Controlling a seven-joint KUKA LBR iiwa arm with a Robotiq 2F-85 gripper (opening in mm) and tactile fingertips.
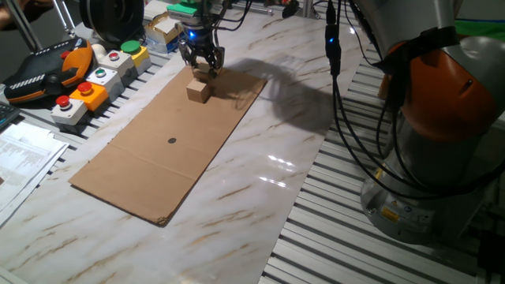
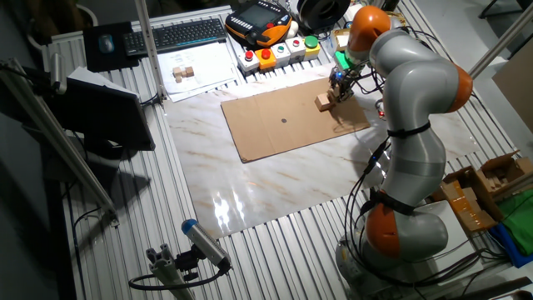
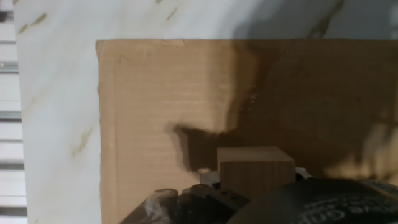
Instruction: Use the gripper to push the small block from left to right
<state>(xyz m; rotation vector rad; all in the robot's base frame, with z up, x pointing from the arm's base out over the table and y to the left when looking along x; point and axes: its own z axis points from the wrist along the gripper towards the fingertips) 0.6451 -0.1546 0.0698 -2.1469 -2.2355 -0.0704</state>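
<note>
The small block point(image 1: 199, 91) is a tan wooden cube standing on a flat sheet of brown cardboard point(image 1: 158, 150), near the sheet's far end. The black two-fingered gripper point(image 1: 203, 72) with the blue light above it hangs right behind and slightly above the block, its fingers apart at the tips. In the other fixed view the gripper point(image 2: 337, 86) is just right of the block point(image 2: 323, 102) on the cardboard point(image 2: 275, 133). In the hand view the block point(image 3: 255, 169) fills the bottom centre, close against the dark gripper point(image 3: 205, 196).
Button boxes point(image 1: 95, 83) and an orange teach pendant point(image 1: 43, 71) line the table's left side, with papers point(image 1: 24, 158) nearer. The arm's grey and orange body point(image 1: 442, 118) and hanging cables point(image 1: 335, 79) stand at the right. A black dot point(image 1: 172, 141) marks the cardboard's middle.
</note>
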